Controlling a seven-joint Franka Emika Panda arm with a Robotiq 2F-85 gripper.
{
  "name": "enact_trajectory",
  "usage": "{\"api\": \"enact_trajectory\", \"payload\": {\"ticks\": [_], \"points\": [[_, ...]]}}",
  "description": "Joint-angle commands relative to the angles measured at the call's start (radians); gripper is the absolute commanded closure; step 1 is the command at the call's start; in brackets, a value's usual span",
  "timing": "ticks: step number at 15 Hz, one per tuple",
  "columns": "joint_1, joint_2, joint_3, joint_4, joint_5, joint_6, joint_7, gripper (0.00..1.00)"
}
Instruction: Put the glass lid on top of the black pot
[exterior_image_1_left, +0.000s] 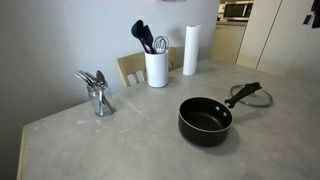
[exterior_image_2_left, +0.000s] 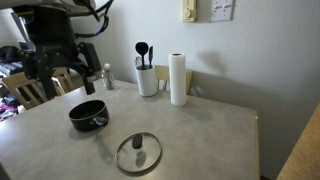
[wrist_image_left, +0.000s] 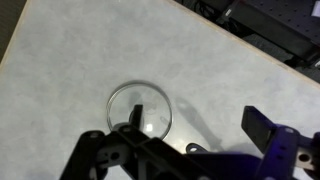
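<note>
The black pot (exterior_image_1_left: 205, 120) sits on the grey table, and its long handle points toward the glass lid (exterior_image_1_left: 250, 97). Both exterior views show them: the pot (exterior_image_2_left: 87, 115) lies apart from the lid (exterior_image_2_left: 138, 153), which lies flat well in from the table's edges. My gripper (exterior_image_2_left: 55, 75) hangs high above the table, off to the side of the lid. In the wrist view the gripper (wrist_image_left: 196, 125) is open and empty, and the lid (wrist_image_left: 140, 110) lies far below, partly behind one finger.
A white utensil holder (exterior_image_1_left: 156, 68) with dark utensils and a paper towel roll (exterior_image_1_left: 191, 50) stand at the table's back. A metal holder with spoons (exterior_image_1_left: 97, 92) stands near the pot. A wooden chair (exterior_image_1_left: 130, 68) stands behind the table.
</note>
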Motion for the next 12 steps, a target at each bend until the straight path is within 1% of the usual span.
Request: {"api": "enact_trajectory", "payload": {"ticks": [1, 4, 5, 6, 7, 9, 12], "points": [[-0.038, 0.139, -0.016, 0.017, 0.025, 0.11, 0.033, 0.0], [-0.058, 0.251, -0.02, 0.043, 0.078, 0.169, 0.051, 0.0], [-0.065, 0.289, -0.018, 0.049, 0.097, 0.185, 0.042, 0.0], [-0.071, 0.327, -0.016, 0.053, 0.137, 0.178, 0.016, 0.0], [-0.074, 0.242, 0.002, 0.015, 0.09, 0.166, 0.045, 0.0], [-0.081, 0.301, 0.006, 0.028, 0.117, 0.172, 0.041, 0.0], [-0.083, 0.324, 0.008, 0.043, 0.12, 0.173, 0.042, 0.0]]}}
